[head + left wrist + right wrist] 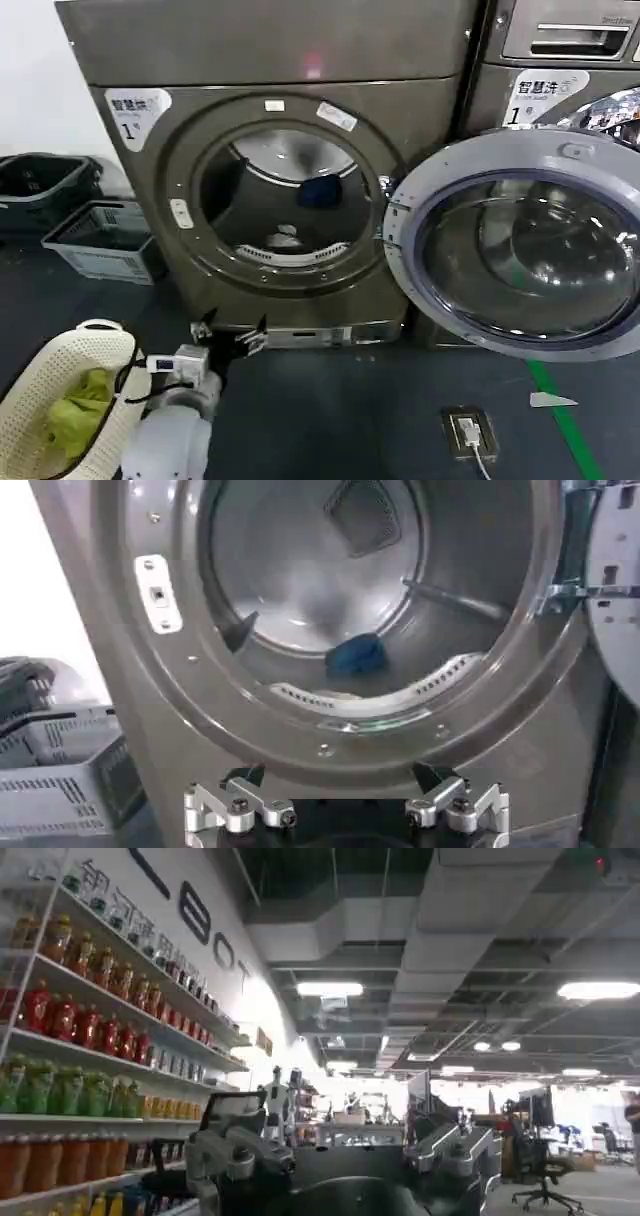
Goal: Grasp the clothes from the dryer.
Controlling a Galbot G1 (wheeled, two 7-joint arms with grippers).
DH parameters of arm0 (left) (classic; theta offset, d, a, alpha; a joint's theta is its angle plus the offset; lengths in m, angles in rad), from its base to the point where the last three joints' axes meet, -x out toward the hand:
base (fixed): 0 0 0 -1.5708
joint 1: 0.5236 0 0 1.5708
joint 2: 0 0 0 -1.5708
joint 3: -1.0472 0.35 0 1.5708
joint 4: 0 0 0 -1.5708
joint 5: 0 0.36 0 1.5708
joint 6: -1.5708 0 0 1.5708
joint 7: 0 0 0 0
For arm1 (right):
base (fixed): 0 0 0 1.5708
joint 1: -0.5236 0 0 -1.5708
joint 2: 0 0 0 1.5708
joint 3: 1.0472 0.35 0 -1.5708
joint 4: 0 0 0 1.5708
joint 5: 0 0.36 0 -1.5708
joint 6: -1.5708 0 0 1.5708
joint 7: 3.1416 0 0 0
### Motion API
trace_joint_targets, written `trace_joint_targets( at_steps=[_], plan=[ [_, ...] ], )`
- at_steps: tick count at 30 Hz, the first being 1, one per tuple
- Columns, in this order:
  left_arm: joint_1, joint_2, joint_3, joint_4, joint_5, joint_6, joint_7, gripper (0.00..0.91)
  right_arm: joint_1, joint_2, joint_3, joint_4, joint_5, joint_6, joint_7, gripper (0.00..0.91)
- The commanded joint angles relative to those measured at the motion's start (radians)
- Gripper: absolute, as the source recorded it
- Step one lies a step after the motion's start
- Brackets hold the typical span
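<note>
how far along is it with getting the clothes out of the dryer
Done: the dryer door hangs wide open, so the drum is reachable. In hand: the left end effector is open, low in front of the porthole, outside the drum and holding nothing. Left: reach in, close on the blue clothes on the drum floor, and pull them out. The right end effector points off into the room.
</note>
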Motion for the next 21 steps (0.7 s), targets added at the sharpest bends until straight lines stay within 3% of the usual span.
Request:
trace_joint_targets(
  at_steps=[1, 12, 20, 21],
  plan=[
    [-0.001, 0.000, 0.000, 0.002, -0.002, 0.049, 0.000, 0.907, 0.000, 0.000, 0.000, 0.000, 0.000, 0.001, 0.001, 0.907],
    [-0.005, 0.001, 0.004, 0.006, 0.003, 0.049, 0.003, 0.907, 0.003, 0.007, -0.004, -0.003, -0.001, 0.008, -0.002, 0.907],
    [-0.005, 0.000, 0.007, 0.006, 0.011, 0.049, 0.006, 0.907, 0.004, 0.010, -0.004, -0.020, 0.005, 0.064, 0.037, 0.907],
    [-0.005, 0.000, 0.006, 0.005, 0.011, 0.049, 0.008, 0.907, 0.005, 0.013, 0.003, -0.022, 0.041, 0.077, 0.040, 0.907]
  ],
)
